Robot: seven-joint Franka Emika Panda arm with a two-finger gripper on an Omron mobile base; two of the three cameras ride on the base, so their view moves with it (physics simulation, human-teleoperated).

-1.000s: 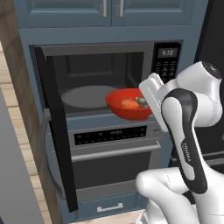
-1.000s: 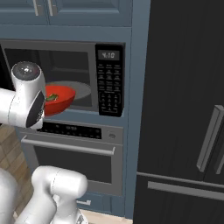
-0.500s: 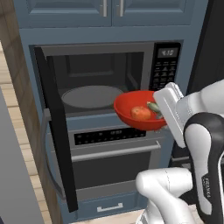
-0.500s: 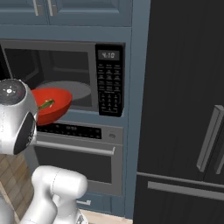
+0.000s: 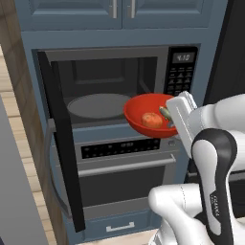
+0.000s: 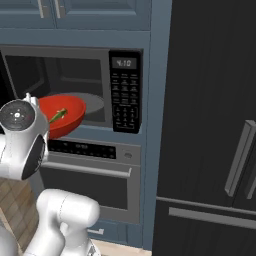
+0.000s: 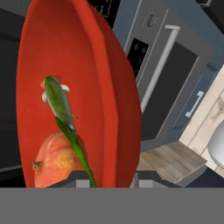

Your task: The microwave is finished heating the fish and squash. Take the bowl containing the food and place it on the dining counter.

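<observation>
The bowl (image 5: 150,116) is out of the microwave (image 5: 110,86) and hanging in the air just in front of the open cavity, above the oven (image 5: 127,165). It's tipped a little, its open face turned up and toward the left side. The claw (image 5: 173,119) is clamped on the bowl's right rim, one finger inside and one outside, as the hand view shows with the rim (image 7: 120,122) running between the two tips.

Inside the bowl sits the food: an orange-tan lump (image 5: 152,119) low in the basin, and a slim green piece (image 7: 63,120) whose long axis runs from the rim at the claw toward the bowl's middle.

The microwave door (image 5: 60,143) is swung wide open to the left, with the grey turntable (image 5: 98,105) bare inside. The display (image 6: 124,63) reads 4:10 above the keypad (image 6: 125,100). The keypad lettering is too small to read.
</observation>
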